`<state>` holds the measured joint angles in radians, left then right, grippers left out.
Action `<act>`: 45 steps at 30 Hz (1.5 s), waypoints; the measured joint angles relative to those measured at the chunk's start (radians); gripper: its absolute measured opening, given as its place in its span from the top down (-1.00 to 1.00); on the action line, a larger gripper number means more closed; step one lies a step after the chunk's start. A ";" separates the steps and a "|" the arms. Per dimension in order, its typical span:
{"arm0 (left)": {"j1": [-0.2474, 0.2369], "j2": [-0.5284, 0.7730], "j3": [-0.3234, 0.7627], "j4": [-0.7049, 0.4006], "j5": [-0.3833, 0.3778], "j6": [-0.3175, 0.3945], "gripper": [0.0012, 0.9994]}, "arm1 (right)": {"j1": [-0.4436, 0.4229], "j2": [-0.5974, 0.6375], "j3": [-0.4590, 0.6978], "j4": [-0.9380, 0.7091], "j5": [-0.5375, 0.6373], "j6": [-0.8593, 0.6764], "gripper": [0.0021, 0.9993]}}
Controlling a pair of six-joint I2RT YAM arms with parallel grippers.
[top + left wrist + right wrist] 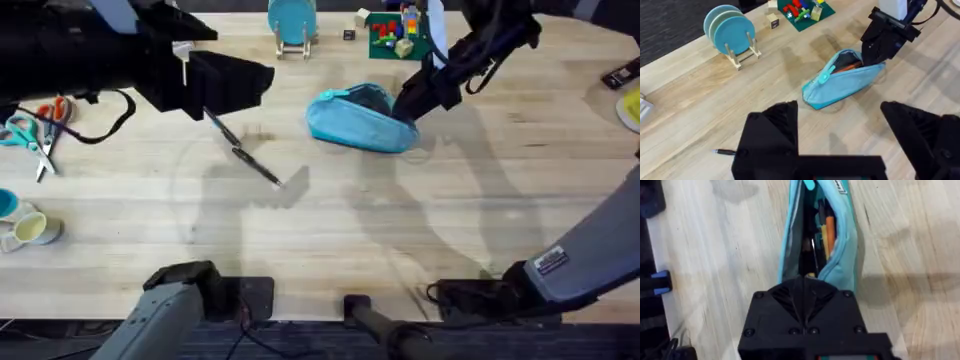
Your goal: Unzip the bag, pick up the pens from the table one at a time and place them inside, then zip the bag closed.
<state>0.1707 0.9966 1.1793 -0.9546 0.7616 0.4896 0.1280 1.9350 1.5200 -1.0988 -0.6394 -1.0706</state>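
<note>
Even, bright light falls from above on the light wooden butcher-block desk (pixel 420 230), with no hard glare. Soft, broad grey shadows of the arms spread across its middle in the overhead view, and a shadow pools close under the light blue soft fabric pouch (pixel 362 121). The left arm, high under the overhead camera, shows dark and blurred. In both wrist views the near black fingers (pixel 771 140) are out of focus.

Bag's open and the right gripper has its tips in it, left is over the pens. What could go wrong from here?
1. The pens lie end to end; the open left gripper might nudge one while grabbing the other.
2. The bag has the right gripper's closed fingertips in its mouth, which may sag shut.
</note>
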 joint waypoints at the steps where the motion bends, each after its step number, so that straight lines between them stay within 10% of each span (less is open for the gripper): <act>1: 0.000 0.000 0.000 0.000 0.000 0.000 -0.99 | 0.000 0.000 0.000 0.000 0.004 0.000 0.94; 2: 0.000 0.000 0.000 0.000 0.000 0.000 -0.99 | 0.000 0.000 0.000 0.000 0.007 0.001 0.93; 3: 0.000 0.000 0.000 0.000 0.000 0.000 -0.99 | 0.000 0.000 0.000 -0.001 0.011 0.010 0.31; 8: 0.000 0.000 0.000 0.000 0.000 0.000 -0.99 | 0.000 0.000 0.000 -0.001 0.015 0.016 -0.95; 28: 0.000 0.000 0.000 0.000 0.000 0.000 -0.99 | 0.005 0.000 0.012 -0.008 0.007 0.191 -1.00; 45: 0.000 0.000 0.000 0.000 0.000 0.000 -0.99 | 0.006 0.000 0.303 -0.283 0.019 0.256 -1.00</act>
<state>0.1707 0.9966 1.1793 -0.9550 0.7616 0.4896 0.1337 1.9350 1.8232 -1.3823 -0.6205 -0.8143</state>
